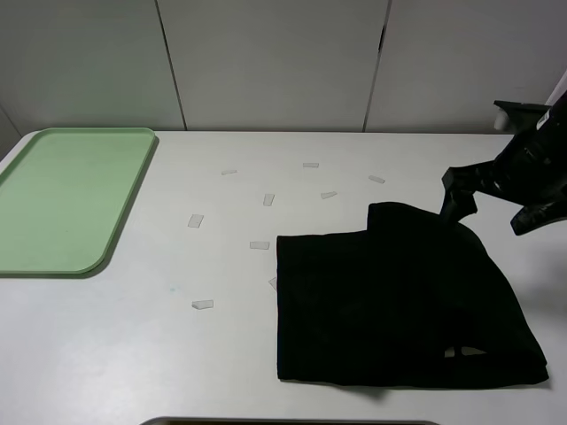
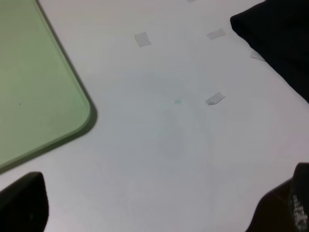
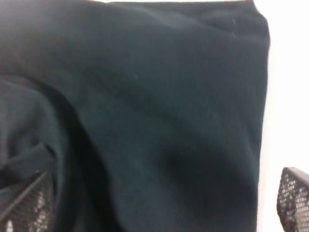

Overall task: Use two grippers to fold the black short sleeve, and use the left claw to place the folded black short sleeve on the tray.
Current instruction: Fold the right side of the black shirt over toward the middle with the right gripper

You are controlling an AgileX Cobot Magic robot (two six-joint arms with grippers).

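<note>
Lying folded on the white desk [image 1: 177, 354], the black shirt [image 1: 399, 301] sits right of the middle, toward the front edge. Only plain black cloth faces up, and I can read no lettering or label on it from any view. Its longer side runs left to right across the desk. The left edge is straight and runs front to back, while the right side bulges in a rounded fold. A small pale gap [image 1: 461, 351] shows in the cloth near the front right corner.

The right tool [image 1: 496, 205] hangs over the shirt's far right corner. Its wrist camera shows its fingers [image 3: 294, 198] spread wide over the cloth, gripping nothing. The left tool [image 2: 153, 205] is also spread wide and empty, its camera facing bare desk between the tray and the shirt.

The pale green tray [image 1: 124, 208] lies at the far left, well apart from the shirt, with its long side running front to back. Short bits of clear tape [image 1: 202, 305] dot the desk between them. Plain pale wall panels [image 1: 266, 62] stand behind the desk.
</note>
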